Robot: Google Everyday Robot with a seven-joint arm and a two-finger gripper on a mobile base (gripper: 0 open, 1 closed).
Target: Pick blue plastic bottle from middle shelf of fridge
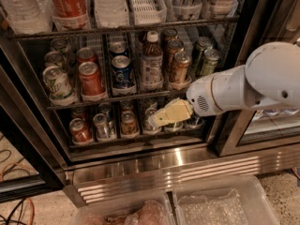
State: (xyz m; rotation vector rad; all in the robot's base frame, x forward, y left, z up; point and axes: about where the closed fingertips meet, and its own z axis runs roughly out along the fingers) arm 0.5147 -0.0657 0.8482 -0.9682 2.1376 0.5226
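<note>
The blue plastic bottle (pixel 151 60) stands upright on the middle shelf (pixel 112 99) of the fridge (pixel 164 168), with its white cap above the cans. A blue can (pixel 123 72) is on its left and a gold can (pixel 180 68) on its right. My gripper (pixel 162 117), cream-coloured on a white arm (pixel 243 86), points left in front of the lower shelf. It is below the bottle and a little to its right, apart from it, and holds nothing.
A green can (pixel 57 83) and a red can (pixel 90 78) stand left on the middle shelf. Short cans (pixel 101 126) line the lower rack. Big bottles (pixel 70 3) fill the top rack. Clear plastic bins (pixel 215 203) sit on the floor in front.
</note>
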